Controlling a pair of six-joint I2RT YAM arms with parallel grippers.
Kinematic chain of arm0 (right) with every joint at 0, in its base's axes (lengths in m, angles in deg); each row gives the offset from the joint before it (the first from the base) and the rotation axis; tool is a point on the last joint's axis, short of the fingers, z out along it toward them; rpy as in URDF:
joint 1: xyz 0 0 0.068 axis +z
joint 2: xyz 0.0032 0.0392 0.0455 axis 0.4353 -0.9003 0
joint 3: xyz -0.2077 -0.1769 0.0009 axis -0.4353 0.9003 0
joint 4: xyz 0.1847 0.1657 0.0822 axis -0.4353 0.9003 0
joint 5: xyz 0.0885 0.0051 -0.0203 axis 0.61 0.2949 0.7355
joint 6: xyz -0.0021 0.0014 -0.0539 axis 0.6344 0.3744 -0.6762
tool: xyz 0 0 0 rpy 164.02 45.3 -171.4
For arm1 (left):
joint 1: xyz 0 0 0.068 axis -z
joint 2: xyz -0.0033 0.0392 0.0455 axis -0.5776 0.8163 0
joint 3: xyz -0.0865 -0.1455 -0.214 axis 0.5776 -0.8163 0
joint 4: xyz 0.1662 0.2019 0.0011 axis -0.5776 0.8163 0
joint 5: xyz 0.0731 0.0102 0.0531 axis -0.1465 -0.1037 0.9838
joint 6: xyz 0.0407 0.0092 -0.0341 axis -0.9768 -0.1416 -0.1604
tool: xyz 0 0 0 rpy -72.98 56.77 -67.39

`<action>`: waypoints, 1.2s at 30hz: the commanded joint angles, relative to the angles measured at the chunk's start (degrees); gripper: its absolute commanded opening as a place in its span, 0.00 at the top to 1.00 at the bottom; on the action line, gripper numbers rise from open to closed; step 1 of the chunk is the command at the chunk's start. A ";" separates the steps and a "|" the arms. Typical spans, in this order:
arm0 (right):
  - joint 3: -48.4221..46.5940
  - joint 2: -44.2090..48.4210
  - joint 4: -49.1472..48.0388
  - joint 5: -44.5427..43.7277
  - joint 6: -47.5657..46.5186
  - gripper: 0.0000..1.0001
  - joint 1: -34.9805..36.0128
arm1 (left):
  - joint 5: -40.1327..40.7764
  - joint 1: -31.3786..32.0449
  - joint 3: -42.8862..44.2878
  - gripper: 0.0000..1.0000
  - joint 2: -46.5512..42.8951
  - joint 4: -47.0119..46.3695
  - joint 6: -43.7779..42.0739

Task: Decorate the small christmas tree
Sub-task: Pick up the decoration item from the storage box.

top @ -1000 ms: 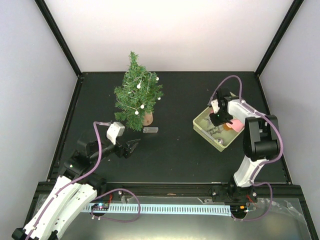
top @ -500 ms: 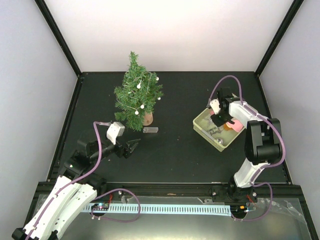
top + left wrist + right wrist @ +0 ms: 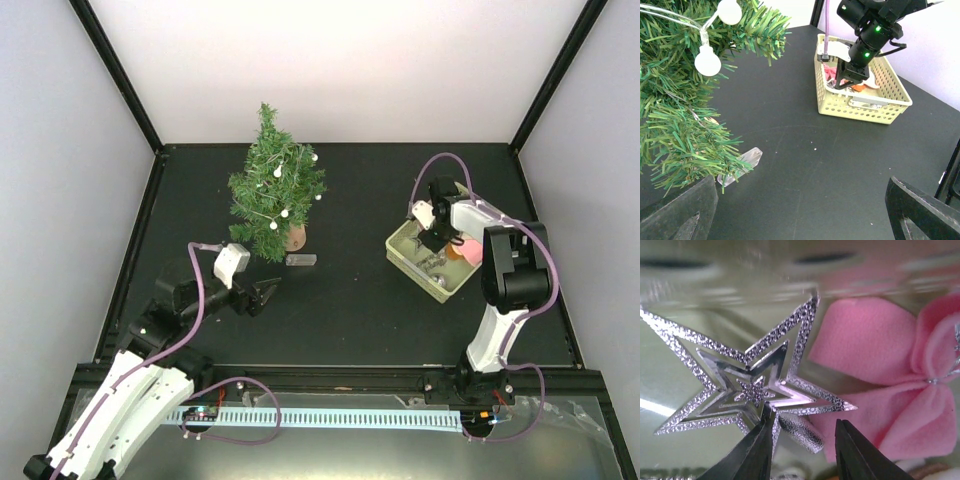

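A pale yellow perforated basket (image 3: 393, 243) sits on the right side of the black table (image 3: 350, 310), turned at an angle to the table's edges. Inside it a silver glitter star (image 3: 754, 390), made of nested cut-out outlines around a tiny middle star, lies just beside a pink felt bow (image 3: 865, 342), one star arm overlapping the bow's edge, with something orange showing further along the basket. A small clear plastic piece (image 3: 301, 260) lies on the table left of centre, well apart from the basket, and a white ribbed cable duct (image 3: 340, 417) runs along the near edge.
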 commanded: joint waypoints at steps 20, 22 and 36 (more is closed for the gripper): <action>-3.21 0.56 14.71 11.13 -1.22 0.72 -0.04 | 0.21 0.19 0.92 0.07 0.24 -0.25 -0.03; -3.35 1.58 14.73 10.55 -1.42 0.72 -0.03 | 0.15 0.19 0.92 0.06 0.17 -0.24 -0.03; -1.13 0.74 10.02 6.13 -2.23 0.70 -0.04 | 0.13 0.14 0.92 0.07 -0.03 -0.31 -0.11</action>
